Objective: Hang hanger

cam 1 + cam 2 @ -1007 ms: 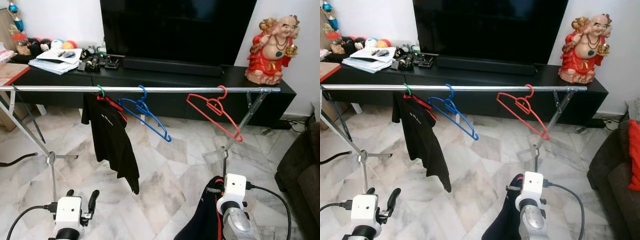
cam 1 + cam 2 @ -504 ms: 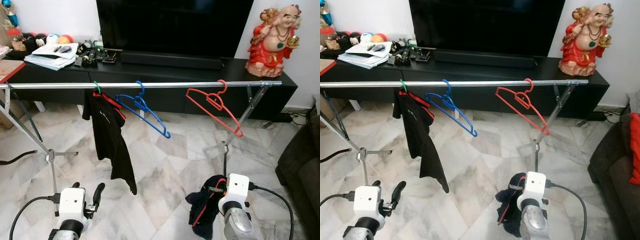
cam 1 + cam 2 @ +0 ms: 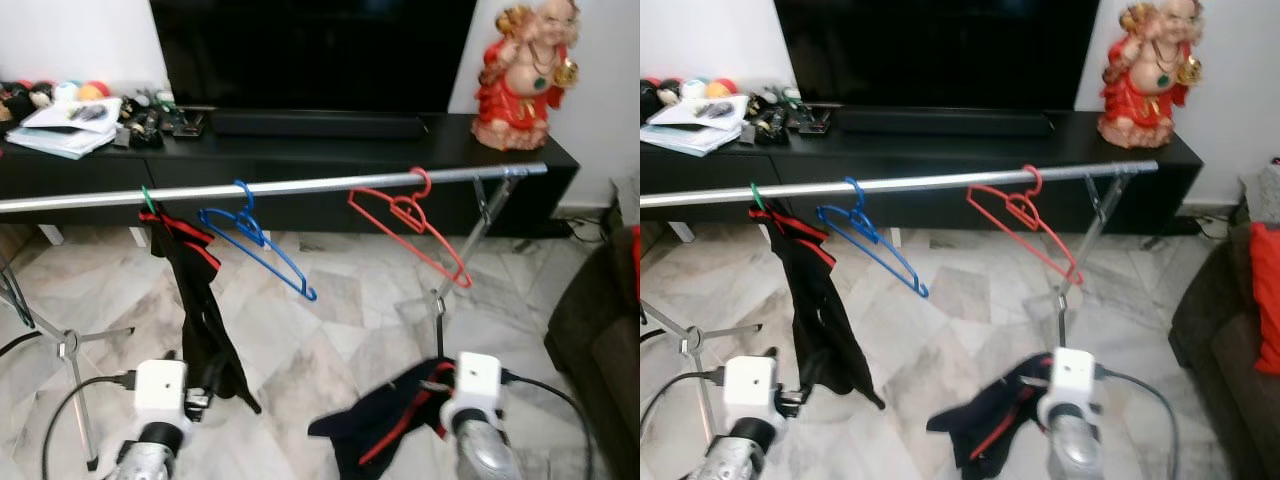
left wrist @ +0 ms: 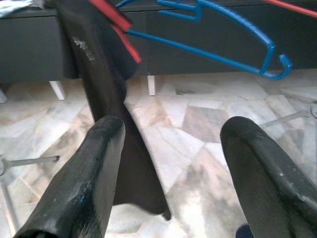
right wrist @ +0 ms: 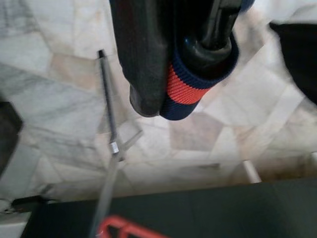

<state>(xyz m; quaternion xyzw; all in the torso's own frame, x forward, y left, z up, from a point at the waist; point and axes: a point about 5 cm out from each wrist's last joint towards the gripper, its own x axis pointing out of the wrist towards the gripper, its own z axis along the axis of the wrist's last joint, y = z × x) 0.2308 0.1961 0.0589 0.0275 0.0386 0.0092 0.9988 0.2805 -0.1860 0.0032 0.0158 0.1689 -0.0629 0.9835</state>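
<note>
A silver rail point(image 3: 300, 186) crosses the room at chest height. On it hang a green-hooked hanger with a black, red-trimmed shirt point(image 3: 195, 300), a bare blue hanger point(image 3: 256, 245) and a bare red hanger point(image 3: 410, 222). My right gripper point(image 5: 181, 54) is shut on the red-and-navy band of a dark garment point(image 3: 380, 428), which trails out to the left, low over the floor and below the red hanger. My left gripper point(image 4: 172, 131) is open with nothing between its fingers, low down and close to the hanging black shirt point(image 4: 94, 74).
Behind the rail stands a black TV console point(image 3: 320, 140) with a red figurine point(image 3: 522, 70) at the right and clutter at the left. The rack's legs point(image 3: 455, 270) stand on the marble floor. A dark sofa point(image 3: 600, 330) is at the right. Cables run from both wrists.
The camera has come closer to the rail and shifted. The dark garment in my right gripper has risen and swung out to the left. The left gripper now sits in front of the hanging black shirt.
</note>
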